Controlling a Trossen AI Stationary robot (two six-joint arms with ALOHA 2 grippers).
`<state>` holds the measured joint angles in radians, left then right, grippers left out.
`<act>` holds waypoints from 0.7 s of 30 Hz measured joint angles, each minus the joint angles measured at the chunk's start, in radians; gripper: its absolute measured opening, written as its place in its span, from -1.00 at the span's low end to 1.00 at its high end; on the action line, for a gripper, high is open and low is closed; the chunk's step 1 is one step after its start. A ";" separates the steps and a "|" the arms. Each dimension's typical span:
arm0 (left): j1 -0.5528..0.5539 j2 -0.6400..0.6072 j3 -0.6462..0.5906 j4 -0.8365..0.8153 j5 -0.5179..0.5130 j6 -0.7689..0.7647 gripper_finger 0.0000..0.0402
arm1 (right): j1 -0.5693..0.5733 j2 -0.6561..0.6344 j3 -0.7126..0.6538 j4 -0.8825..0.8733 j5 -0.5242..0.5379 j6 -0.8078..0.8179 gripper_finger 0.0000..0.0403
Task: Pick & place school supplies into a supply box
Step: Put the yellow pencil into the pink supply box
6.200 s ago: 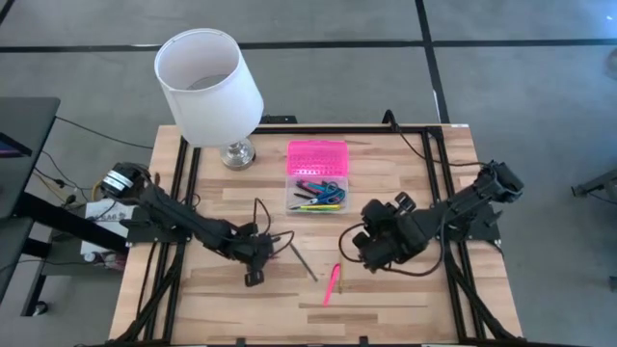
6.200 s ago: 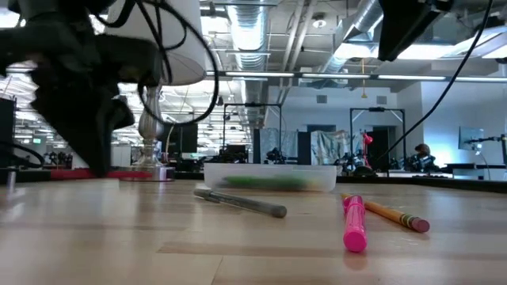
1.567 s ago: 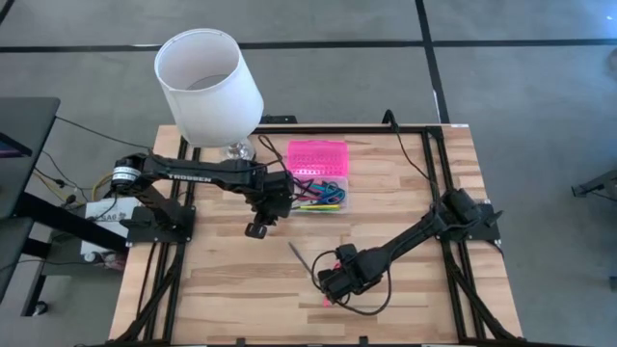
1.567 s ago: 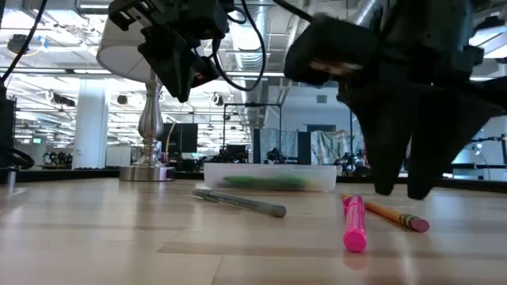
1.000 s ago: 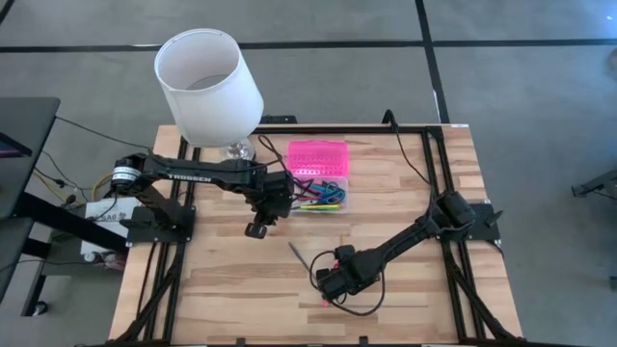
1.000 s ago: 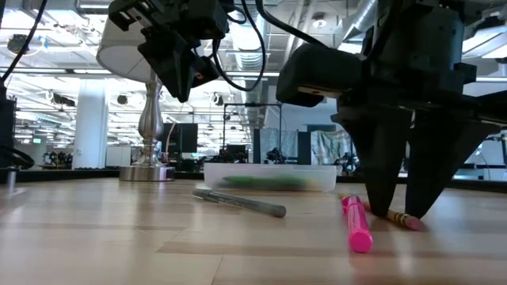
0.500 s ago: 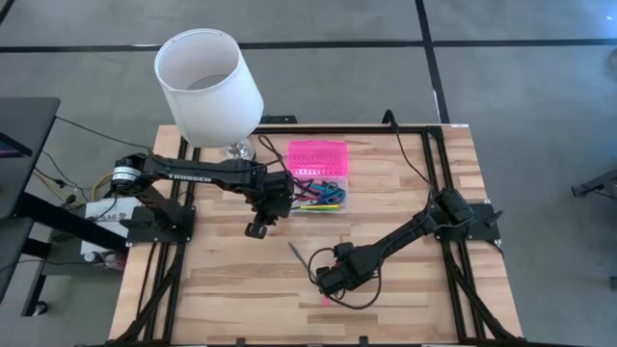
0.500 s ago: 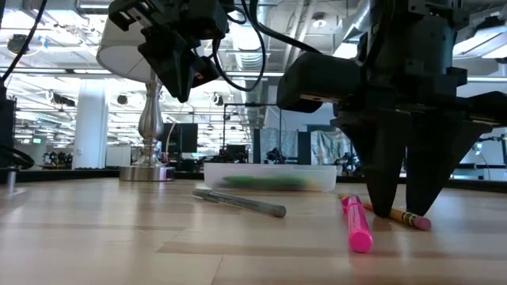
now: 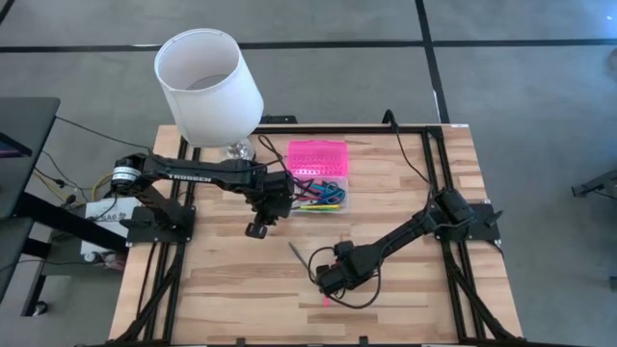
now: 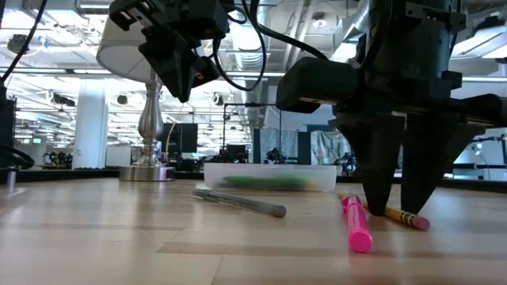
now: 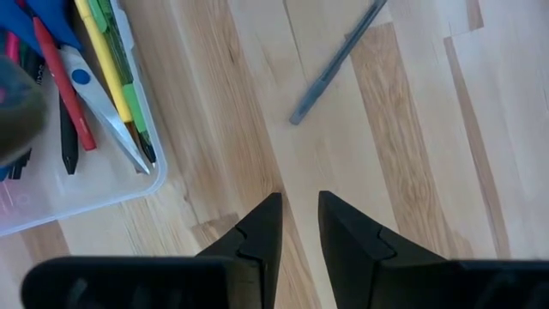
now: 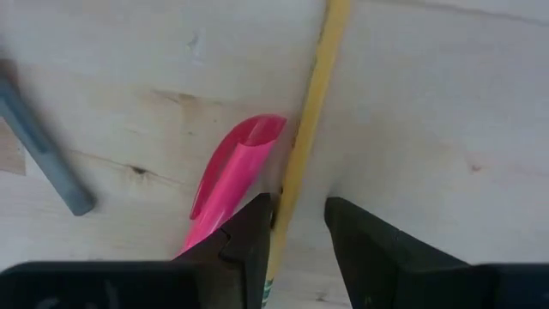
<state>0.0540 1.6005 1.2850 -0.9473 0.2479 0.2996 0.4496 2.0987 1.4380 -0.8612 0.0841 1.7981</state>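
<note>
Pencil [image 12: 310, 112], yellow and thin, lies on the bare desk [image 9: 405, 183] on the near side of the supply box [image 9: 317, 177], well apart from it; a pink marker [image 10: 356, 222] lies just beside the pencil and a grey pen [image 10: 239, 203] a little farther off toward the box. The right gripper [image 10: 399, 207] hangs directly over the pencil, its fingers [image 12: 249, 249] spread and pointing down at the desk. In the right wrist view the pencil's long axis runs straight away from the gripper and passes into the gap between the two fingers, close against one finger, so the fingers stand on either side of the shaft, across its length; the tip of the pink marker lies just outside that same finger. Judged from this, closing the fingers should pinch the pencil, though the marker is near enough to be nudged. The right arm is much the nearer to the pencil. The left gripper [image 11: 297, 225] hovers beside the open supply box, which already holds several pens and scissors; its fingers are narrowly parted and hold nothing.
</note>
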 joint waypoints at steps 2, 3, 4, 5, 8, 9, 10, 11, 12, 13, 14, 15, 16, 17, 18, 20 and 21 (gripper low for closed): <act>0.000 0.000 0.000 0.003 0.000 0.000 -0.65 | -0.001 0.000 0.000 -0.002 0.013 0.000 -0.41; 0.000 0.000 0.000 0.004 0.000 0.000 -0.65 | -0.002 0.000 0.000 -0.002 0.020 0.000 -0.41; 0.000 0.000 0.000 0.004 0.000 0.000 -0.65 | -0.005 0.000 0.000 -0.003 0.023 0.000 -0.41; 0.000 0.000 0.000 0.004 0.000 0.000 -0.65 | -0.007 0.000 0.000 -0.003 0.023 -0.001 -0.41; 0.000 0.000 0.000 0.004 0.000 0.001 -0.65 | -0.016 0.000 0.000 -0.003 0.024 -0.006 -0.41; 0.000 0.000 0.000 0.004 0.000 0.001 -0.65 | -0.019 0.000 0.000 -0.003 0.024 -0.016 -0.41; 0.000 0.000 0.000 0.004 0.000 0.002 -0.65 | -0.023 0.000 0.000 -0.003 0.023 -0.026 -0.41; 0.000 0.000 0.000 0.006 0.000 0.004 -0.65 | -0.028 0.000 0.000 -0.003 0.022 -0.038 -0.41; 0.000 0.000 0.000 0.008 0.000 0.004 -0.65 | -0.034 0.000 0.000 -0.004 0.020 -0.051 -0.41; 0.000 0.000 0.000 0.010 0.000 0.004 -0.65 | -0.040 0.000 0.000 -0.005 0.015 -0.064 -0.41; 0.000 0.000 0.000 0.014 0.000 0.004 -0.65 | -0.048 0.000 0.000 -0.007 0.009 -0.074 -0.41; 0.000 0.000 0.000 0.018 0.000 0.004 -0.65 | -0.054 0.000 0.000 -0.009 0.002 -0.081 -0.41; 0.000 0.000 0.000 0.019 0.000 0.004 -0.65 | -0.060 0.000 0.000 -0.011 -0.001 -0.089 -0.41; 0.000 0.000 0.000 0.019 0.000 0.004 -0.65 | -0.066 0.000 0.000 -0.013 -0.005 -0.100 -0.41; 0.000 0.000 0.000 0.019 0.000 0.004 -0.65 | -0.072 0.000 0.000 -0.016 -0.008 -0.111 -0.41; 0.000 0.000 0.000 0.019 0.000 0.004 -0.65 | -0.082 0.000 0.000 -0.018 -0.018 -0.134 -0.41; 0.000 0.000 0.000 0.019 0.000 0.003 -0.65 | -0.086 0.000 0.000 -0.019 -0.020 -0.143 -0.41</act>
<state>0.0540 1.6005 1.2850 -0.9287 0.2481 0.3026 0.3637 2.0991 1.4380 -0.8797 0.0644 1.6550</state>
